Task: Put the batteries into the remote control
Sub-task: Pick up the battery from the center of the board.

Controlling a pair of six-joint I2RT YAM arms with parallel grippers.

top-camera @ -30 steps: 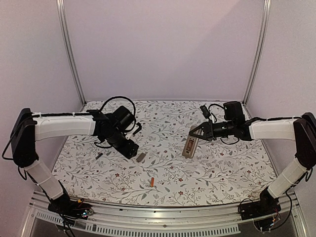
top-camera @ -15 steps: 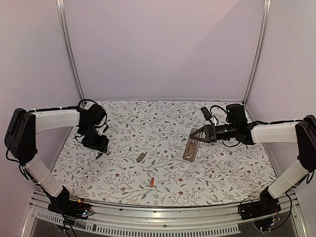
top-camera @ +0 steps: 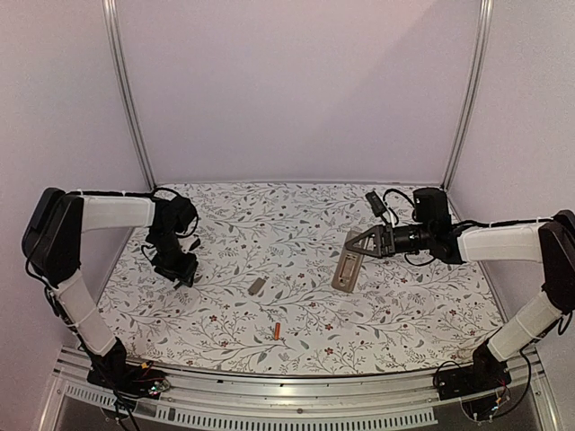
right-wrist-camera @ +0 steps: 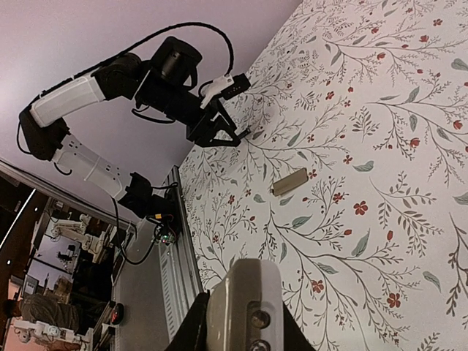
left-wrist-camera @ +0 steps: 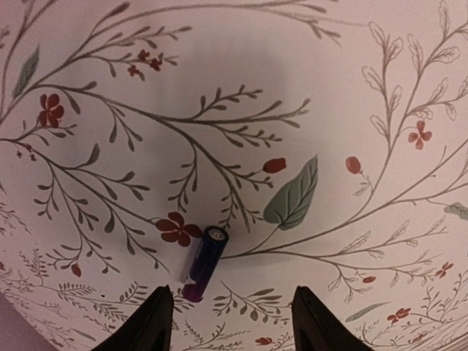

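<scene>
My left gripper (top-camera: 185,273) is open and low over the left side of the table. In the left wrist view the dark battery (left-wrist-camera: 205,263) lies flat on the cloth between my open left gripper's (left-wrist-camera: 234,325) fingertips, closer to the left finger (left-wrist-camera: 155,322), untouched. My right gripper (top-camera: 354,250) is shut on the remote control (top-camera: 345,268), which hangs tilted above the table right of centre. In the top external view the remote's grey-beige back (right-wrist-camera: 245,303) shows an open battery bay. The orange-red battery (top-camera: 278,331) lies near the front centre.
The flat grey cover sliver (top-camera: 257,285) lies left of centre and also shows in the right wrist view (right-wrist-camera: 289,182). The floral cloth (top-camera: 296,215) covers the table. Metal frame posts (top-camera: 126,99) stand at the back corners, and a rail (top-camera: 269,395) runs along the near edge.
My left arm swung from the table's centre to the far left and came down over the dark battery. My right gripper with the remote shifted only slightly.
</scene>
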